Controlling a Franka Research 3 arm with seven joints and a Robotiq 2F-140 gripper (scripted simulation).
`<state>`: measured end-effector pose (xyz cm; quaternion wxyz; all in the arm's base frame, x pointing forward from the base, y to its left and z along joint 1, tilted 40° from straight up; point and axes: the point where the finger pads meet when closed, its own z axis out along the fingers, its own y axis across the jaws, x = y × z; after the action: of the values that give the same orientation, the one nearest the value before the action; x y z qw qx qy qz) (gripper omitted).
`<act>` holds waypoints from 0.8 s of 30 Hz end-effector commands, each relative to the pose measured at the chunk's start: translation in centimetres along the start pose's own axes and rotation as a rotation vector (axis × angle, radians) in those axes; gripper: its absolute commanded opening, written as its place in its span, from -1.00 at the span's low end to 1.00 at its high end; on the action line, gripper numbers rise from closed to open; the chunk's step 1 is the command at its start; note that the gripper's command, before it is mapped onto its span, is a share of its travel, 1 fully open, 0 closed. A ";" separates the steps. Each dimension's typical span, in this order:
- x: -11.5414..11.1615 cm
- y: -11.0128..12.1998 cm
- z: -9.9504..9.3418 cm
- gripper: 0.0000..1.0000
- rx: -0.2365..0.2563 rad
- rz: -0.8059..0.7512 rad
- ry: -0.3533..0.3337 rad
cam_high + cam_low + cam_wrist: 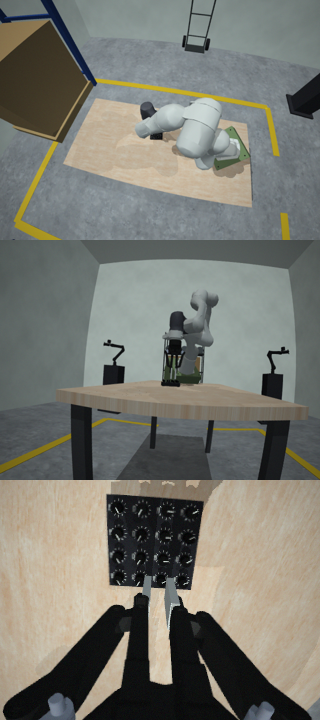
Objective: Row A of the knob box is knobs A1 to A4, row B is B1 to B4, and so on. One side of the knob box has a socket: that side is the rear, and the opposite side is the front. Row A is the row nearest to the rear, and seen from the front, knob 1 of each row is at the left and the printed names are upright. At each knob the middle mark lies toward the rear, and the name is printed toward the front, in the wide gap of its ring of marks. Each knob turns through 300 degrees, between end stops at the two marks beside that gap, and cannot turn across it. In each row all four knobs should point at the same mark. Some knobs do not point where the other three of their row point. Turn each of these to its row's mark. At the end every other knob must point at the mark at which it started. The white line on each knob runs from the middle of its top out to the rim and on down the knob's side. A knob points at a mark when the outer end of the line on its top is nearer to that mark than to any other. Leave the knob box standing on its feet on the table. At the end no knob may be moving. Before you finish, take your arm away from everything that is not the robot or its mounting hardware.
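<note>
One knob box (155, 540) sits on the table (180, 405), carrying sixteen knobs in four rows of four. One gripper (159, 591) hangs over the box's near edge, fingers slightly parted astride one near-row knob (161, 578), gripping nothing. Seen from above, the arm (178, 121) hides most of the box.
</note>
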<state>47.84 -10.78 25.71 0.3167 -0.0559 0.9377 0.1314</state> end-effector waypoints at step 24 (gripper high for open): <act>0.2 0.3 -2.3 -0.77 -0.008 -0.004 0.010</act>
<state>46.34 -11.17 27.29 0.3122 -0.0554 0.9388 0.1349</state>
